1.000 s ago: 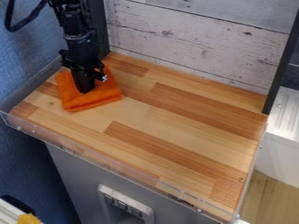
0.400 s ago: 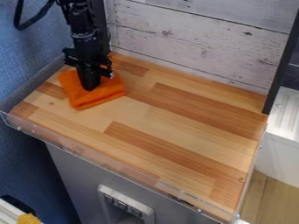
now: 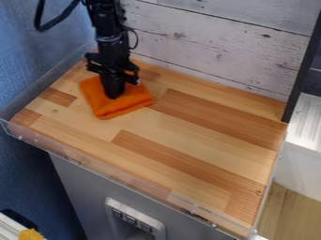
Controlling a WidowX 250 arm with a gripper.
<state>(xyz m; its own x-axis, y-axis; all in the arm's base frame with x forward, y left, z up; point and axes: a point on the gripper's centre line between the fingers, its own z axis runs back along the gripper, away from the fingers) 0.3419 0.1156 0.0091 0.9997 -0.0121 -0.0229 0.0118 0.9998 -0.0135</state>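
The black gripper (image 3: pixel 113 95) points down at the upper left of the wooden work surface, its tip against the middle of a folded orange cloth (image 3: pixel 128 100). The cloth lies flat on the wood, spread out around the gripper's tip on the left, front and right. Part of the cloth behind the gripper is hidden by it. How the two fingers stand cannot be made out.
The wooden surface (image 3: pixel 188 136) has a clear plastic rim (image 3: pixel 94 167) along its front and left edges. A whitewashed plank wall (image 3: pixel 219 47) rises behind it, with a black post (image 3: pixel 302 70) at the back right corner.
The gripper has moved to the right across the surface, and the orange cloth has slid right along with it, turning slightly.
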